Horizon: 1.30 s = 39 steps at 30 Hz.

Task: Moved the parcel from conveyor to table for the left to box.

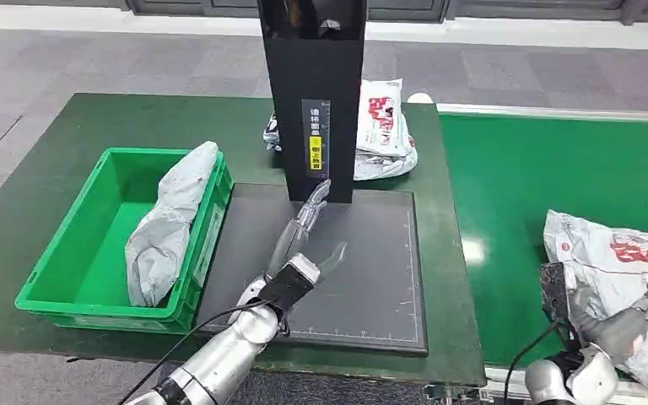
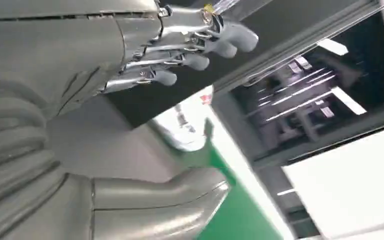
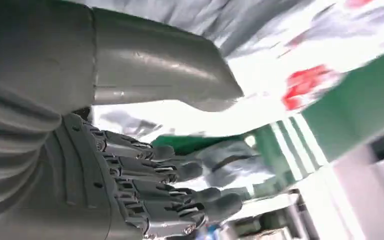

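Note:
A white parcel with red print (image 1: 616, 253) lies on the green conveyor (image 1: 523, 186) at the right. My right hand (image 1: 620, 325) is at its near edge, fingers over the wrapping. In the right wrist view the parcel (image 3: 280, 65) lies beyond the thumb and the fingers of that hand (image 3: 145, 150), which is open. My left hand (image 1: 304, 245) hovers over the black plate (image 1: 371, 278) with fingers stretched forward and nothing in it. The left wrist view shows the same hand (image 2: 130, 60) with fingers apart. A green box (image 1: 63, 253) at the left holds a grey parcel (image 1: 173, 219).
A tall black pillar (image 1: 314, 93) stands at the back of the plate. Behind it lie more white and red parcels (image 1: 384, 126). The dark green table (image 1: 42, 169) surrounds the box. Its front edge runs close to my arms.

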Each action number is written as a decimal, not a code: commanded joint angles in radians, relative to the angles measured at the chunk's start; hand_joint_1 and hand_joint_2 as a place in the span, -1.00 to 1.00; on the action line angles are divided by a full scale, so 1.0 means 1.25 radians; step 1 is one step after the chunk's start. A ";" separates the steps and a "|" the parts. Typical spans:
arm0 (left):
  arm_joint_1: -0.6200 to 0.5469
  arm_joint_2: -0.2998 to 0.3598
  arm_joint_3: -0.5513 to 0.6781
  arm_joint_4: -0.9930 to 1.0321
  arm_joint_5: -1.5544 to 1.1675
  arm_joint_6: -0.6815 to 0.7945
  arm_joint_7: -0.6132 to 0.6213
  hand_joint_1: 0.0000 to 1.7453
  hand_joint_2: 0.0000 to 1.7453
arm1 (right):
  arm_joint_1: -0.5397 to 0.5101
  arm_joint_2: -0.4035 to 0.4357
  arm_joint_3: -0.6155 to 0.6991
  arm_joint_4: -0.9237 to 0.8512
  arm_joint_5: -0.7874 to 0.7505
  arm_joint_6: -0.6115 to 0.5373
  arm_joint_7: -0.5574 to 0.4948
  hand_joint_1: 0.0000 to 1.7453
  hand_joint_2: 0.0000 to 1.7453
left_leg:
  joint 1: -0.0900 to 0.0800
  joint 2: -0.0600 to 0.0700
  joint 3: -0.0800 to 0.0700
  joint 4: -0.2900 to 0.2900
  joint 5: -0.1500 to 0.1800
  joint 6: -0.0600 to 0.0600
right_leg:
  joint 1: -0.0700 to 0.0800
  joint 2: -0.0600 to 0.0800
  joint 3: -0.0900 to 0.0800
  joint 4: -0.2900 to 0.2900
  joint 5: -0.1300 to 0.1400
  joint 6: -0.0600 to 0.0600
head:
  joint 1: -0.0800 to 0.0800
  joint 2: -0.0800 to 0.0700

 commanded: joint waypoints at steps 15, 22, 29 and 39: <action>0.004 0.028 0.060 0.169 -0.035 0.025 0.038 -1.00 1.00 | -0.188 -0.144 -0.079 0.375 0.059 0.304 0.009 -1.00 1.00 | 0.000 0.001 0.000 -0.001 0.001 0.001 | 0.000 0.002 0.000 -0.002 0.001 0.000 | 0.000 0.000; 0.002 0.036 0.066 0.170 -0.046 0.011 0.046 -1.00 1.00 | -0.246 -0.183 -0.042 0.453 0.020 0.476 -0.116 -1.00 1.00 | 0.000 0.001 -0.001 -0.001 0.001 0.001 | 0.000 0.002 0.000 -0.001 0.001 0.000 | 0.000 0.000; -0.008 0.031 0.082 0.199 -0.079 -0.005 0.035 -1.00 1.00 | -0.345 -0.177 0.082 0.530 -0.084 0.611 -0.276 1.00 1.00 | 0.000 0.002 -0.001 -0.001 0.001 0.002 | 0.000 0.004 -0.001 -0.001 0.002 0.000 | 0.000 0.000; 0.001 0.036 0.104 0.185 -0.061 -0.005 0.033 -1.00 1.00 | -0.365 -0.161 0.114 0.536 -0.112 0.580 -0.249 1.00 1.00 | 0.001 0.002 -0.001 -0.001 0.002 0.002 | 0.000 0.002 0.000 -0.001 0.002 0.000 | 0.000 0.000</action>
